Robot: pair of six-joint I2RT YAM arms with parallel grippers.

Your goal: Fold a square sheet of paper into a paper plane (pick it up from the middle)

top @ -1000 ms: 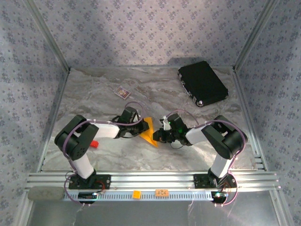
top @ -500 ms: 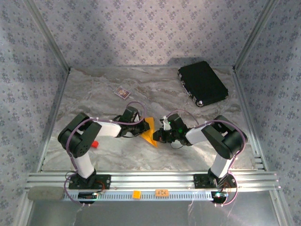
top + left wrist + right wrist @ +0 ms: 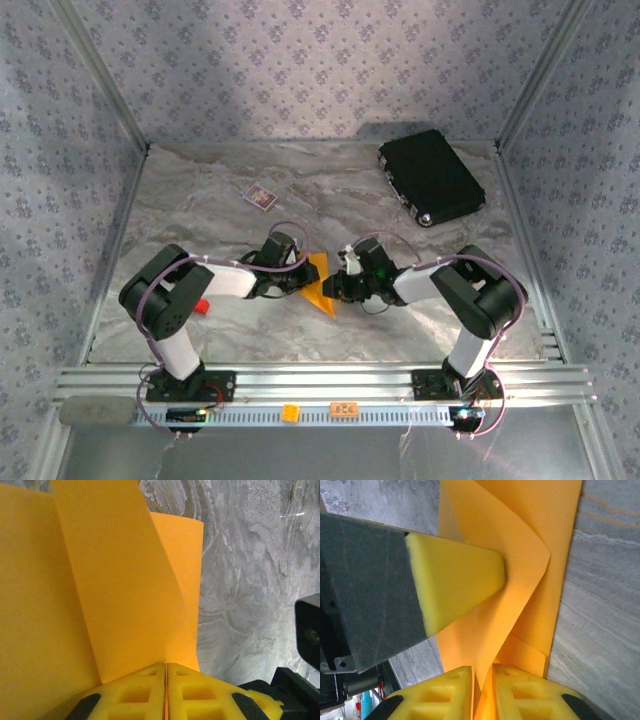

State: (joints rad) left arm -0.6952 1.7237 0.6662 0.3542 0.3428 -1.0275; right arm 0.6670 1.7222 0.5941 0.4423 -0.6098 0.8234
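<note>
The sheet of paper (image 3: 320, 284) is orange-yellow and folded into a creased pointed shape, held between both arms at the table's middle. My left gripper (image 3: 305, 279) comes at it from the left. In the left wrist view its yellow fingers (image 3: 200, 692) are pressed together on an edge of the paper (image 3: 115, 590). My right gripper (image 3: 337, 289) meets it from the right. In the right wrist view the right gripper (image 3: 482, 675) is slightly open around folded layers of the paper (image 3: 520, 545). The left gripper's yellow finger (image 3: 455, 587) presses on the paper's upper flap there.
A black case (image 3: 431, 177) lies at the back right. A small card (image 3: 261, 196) sits at the back left of centre, and a red block (image 3: 201, 305) lies by the left arm. A tiny orange tag (image 3: 290, 411) sits on the front rail.
My left gripper has shifted slightly right, closer to the right gripper. The paper and the right gripper have stayed nearly in place.
</note>
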